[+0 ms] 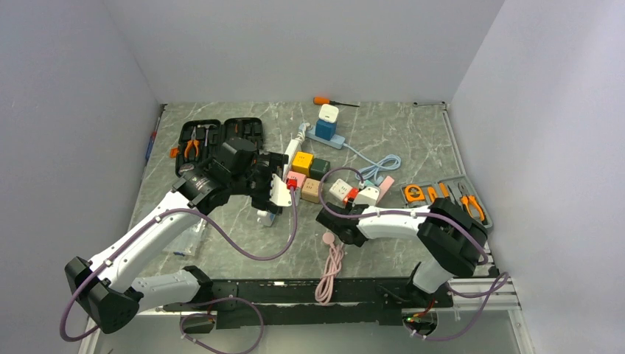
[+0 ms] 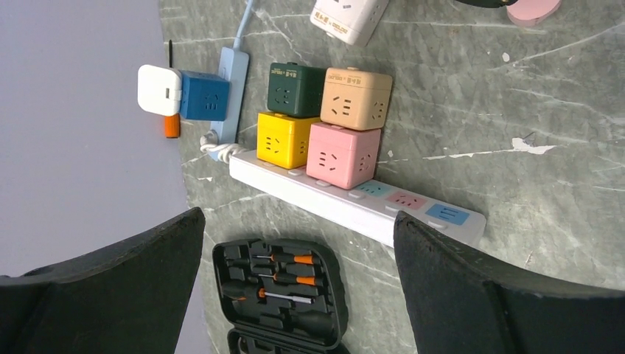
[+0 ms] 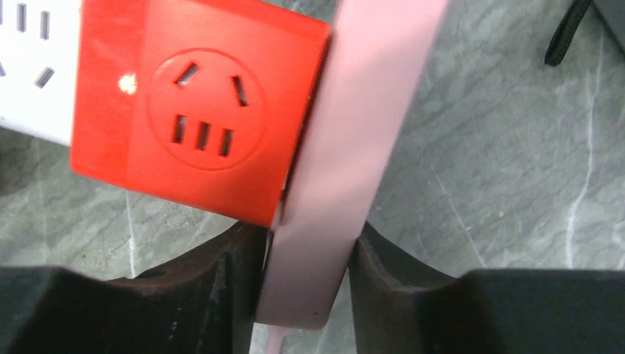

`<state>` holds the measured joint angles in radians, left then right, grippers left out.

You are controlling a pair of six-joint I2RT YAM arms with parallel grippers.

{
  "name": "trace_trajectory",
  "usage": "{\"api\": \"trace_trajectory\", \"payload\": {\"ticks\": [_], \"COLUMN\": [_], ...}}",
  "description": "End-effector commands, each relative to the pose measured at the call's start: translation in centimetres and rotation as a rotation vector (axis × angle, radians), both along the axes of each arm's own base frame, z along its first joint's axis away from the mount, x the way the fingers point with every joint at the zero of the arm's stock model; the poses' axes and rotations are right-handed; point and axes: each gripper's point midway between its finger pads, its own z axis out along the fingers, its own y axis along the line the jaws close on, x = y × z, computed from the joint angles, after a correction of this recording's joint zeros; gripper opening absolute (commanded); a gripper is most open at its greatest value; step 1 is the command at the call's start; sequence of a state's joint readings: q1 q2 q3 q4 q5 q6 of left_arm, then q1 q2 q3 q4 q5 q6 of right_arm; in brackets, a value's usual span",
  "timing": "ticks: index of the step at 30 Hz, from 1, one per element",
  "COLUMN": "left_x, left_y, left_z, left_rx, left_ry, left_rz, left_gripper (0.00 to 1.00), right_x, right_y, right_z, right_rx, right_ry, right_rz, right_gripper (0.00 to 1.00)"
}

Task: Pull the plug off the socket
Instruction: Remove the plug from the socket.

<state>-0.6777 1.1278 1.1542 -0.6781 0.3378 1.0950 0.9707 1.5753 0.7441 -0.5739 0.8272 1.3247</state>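
Looking down from above, we see the left arm stretched toward the middle of the worktop. The left end effector hangs over a white power strip that carries four coloured cube sockets. The right arm bends in from the right, and the right end effector sits just beside a red socket that adjoins a white block. An open black tool case lies at the far left. A pink cable lies loose near the arm bases. From this height we cannot make out what the right fingers hold.

From the left wrist, we see the two dark fingers spread wide, with nothing gripped and only the power strip, the black tool case and bare stone between them. A yellow cube and a pink cube sit on the strip, with a dark green cube and a tan cube touching them on the far side. A blue cube with a white adapter stands by the wall.

From the right wrist, we see the pink power strip, a flat bar lying against the right side of the red socket and touching it. The right fingers press on its near end from both sides, so this end effector is clamped on the pink power strip. Whether the socket's pins sit inside the strip we cannot tell.
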Motion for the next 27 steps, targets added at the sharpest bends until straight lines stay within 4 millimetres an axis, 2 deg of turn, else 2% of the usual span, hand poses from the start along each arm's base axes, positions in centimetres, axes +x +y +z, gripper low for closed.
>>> {"api": "trace_trajectory", "payload": {"ticks": [1,4,9,13,17,22,27], "left_x": [-0.5,-0.7,-1.7,-2.8,-2.5,-1.5,-1.0], "left_y": [-0.7,-1.4,-3.9,-7.1,-10.7,-14.3,-16.4], "left_z": [0.3,-0.4,-1.7,-3.2,-4.4,-5.7,-8.0], "left_rx": [-0.034,-0.027,-0.017,0.001,-0.004,0.018,0.032], "left_ry": [0.013,0.017,-0.001,0.047,0.175,0.324,0.434], "left_rz": [-0.03,-0.056,-0.148,-0.201,-0.163,-0.103,-0.061], "left_gripper": [0.99,0.99,0.99,0.99,0.99,0.99,0.99], "right_x": [0.3,0.3,0.1,-0.6,-1.0,-1.1,-1.3], "right_y": [-0.4,-0.2,1.0,0.8,0.8,1.3,1.8], "right_z": [0.8,2.3,5.8,6.4,6.5,6.9,8.0], "right_rx": [0.022,0.077,0.251,0.302,0.334,0.358,0.411], "right_ry": [-0.049,-0.091,-0.224,-0.254,-0.273,-0.298,-0.347], "right_rz": [-0.005,0.058,0.228,0.286,0.314,0.357,0.407], "right_gripper": [0.37,0.27,0.21,0.09,0.0,0.0,0.0]}}
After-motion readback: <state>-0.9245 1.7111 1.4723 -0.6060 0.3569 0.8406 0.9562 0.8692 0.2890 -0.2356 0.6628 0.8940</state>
